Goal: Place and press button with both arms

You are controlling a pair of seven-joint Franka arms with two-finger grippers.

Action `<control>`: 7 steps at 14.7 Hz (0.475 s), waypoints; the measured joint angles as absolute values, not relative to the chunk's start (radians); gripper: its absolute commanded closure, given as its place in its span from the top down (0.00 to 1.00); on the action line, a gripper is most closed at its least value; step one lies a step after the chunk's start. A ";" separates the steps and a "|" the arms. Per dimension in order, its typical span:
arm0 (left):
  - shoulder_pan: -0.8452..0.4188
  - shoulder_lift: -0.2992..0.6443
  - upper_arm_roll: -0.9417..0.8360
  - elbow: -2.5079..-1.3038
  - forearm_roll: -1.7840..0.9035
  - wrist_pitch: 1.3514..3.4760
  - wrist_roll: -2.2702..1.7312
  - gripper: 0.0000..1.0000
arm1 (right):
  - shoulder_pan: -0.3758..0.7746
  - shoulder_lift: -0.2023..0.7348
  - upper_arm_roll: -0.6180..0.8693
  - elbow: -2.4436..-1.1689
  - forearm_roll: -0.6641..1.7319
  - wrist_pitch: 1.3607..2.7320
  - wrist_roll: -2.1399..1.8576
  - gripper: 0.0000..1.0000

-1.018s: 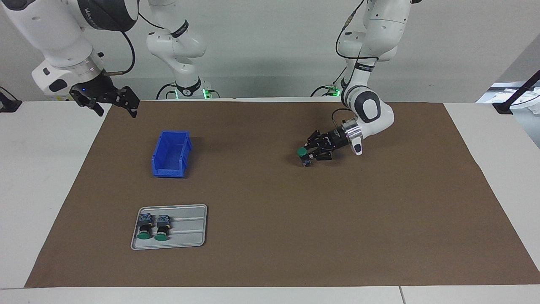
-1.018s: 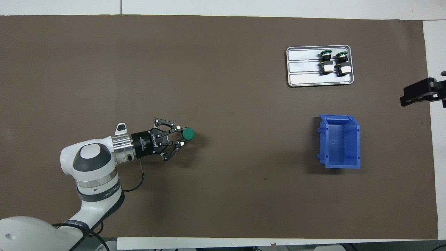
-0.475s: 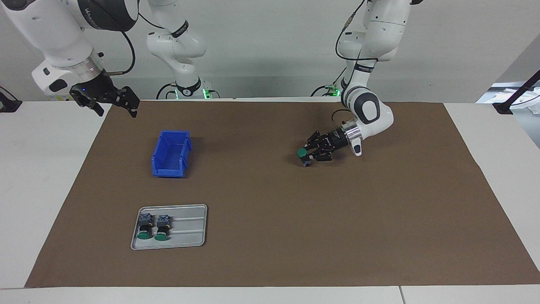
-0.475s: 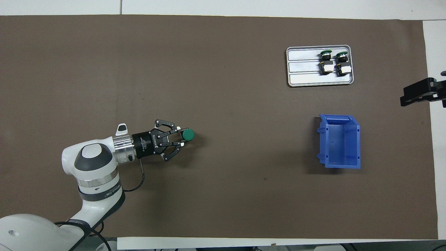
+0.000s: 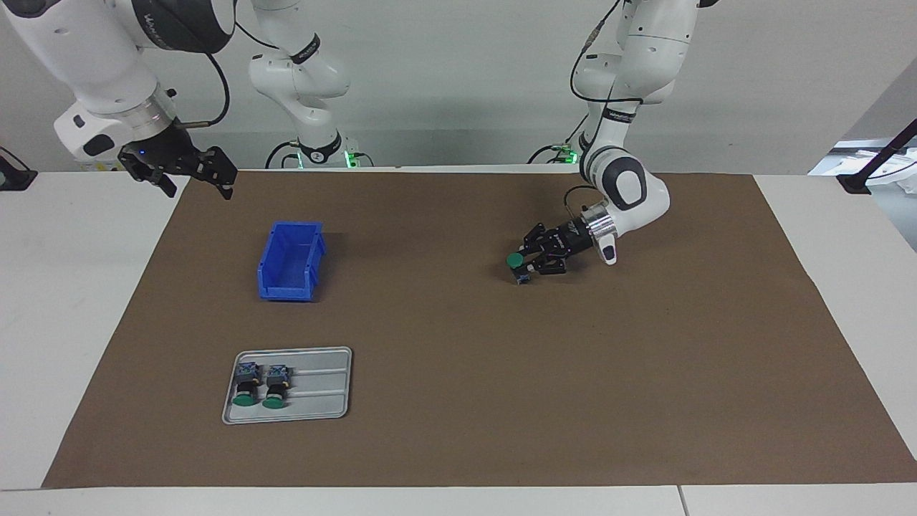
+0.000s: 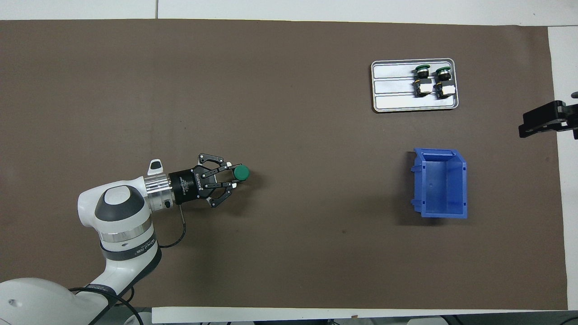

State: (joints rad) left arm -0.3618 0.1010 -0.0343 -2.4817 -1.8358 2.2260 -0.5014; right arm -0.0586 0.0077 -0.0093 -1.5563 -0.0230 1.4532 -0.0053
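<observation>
Button (image 5: 514, 261) standing upright on the brown mat (image 5: 458, 444), green cap up, toward the left arm's end of the table (image 5: 43, 301) — placing looks all but done. Still between the fingers of the left hand (image 5: 524, 262), low beside it on the mat; firm grip or just letting go, cannot tell. Cap just past the fingertips in the overhead view, body tucked between them. Left to do, as judged: free the button, then press the cap — no sign of a press yet. Right hand (image 5: 192, 179) up over the mat's edge at the right arm's end, fingers spread, holding nothing, waiting. Blue bin (image 5: 290, 261) well apart from the button, empty. Farther from the robots, a grey tray (image 5: 322, 387) with two more buttons (image 5: 256, 385) lying side by side.
</observation>
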 measured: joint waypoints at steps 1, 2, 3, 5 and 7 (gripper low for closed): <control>-0.362 0.099 -0.034 -2.482 -1.836 2.238 -0.501 0.52 | -0.059 0.008 -0.009 -1.556 -0.023 1.453 -0.005 0.99; -0.362 0.098 -0.034 -2.482 -1.836 2.245 -0.501 0.54 | -0.059 0.008 -0.009 -1.556 -0.023 1.453 -0.005 0.99; -0.362 0.096 -0.034 -2.482 -1.836 2.253 -0.502 0.55 | -0.059 0.008 -0.009 -1.556 -0.023 1.453 -0.005 0.99; -0.362 0.092 -0.035 -2.482 -1.837 2.270 -0.504 0.77 | -0.059 0.008 -0.009 -1.556 -0.023 1.453 -0.005 0.99; -0.365 0.089 -0.036 -2.482 -1.838 2.278 -0.507 1.00 | -0.059 0.008 -0.009 -1.556 -0.023 1.453 -0.005 0.99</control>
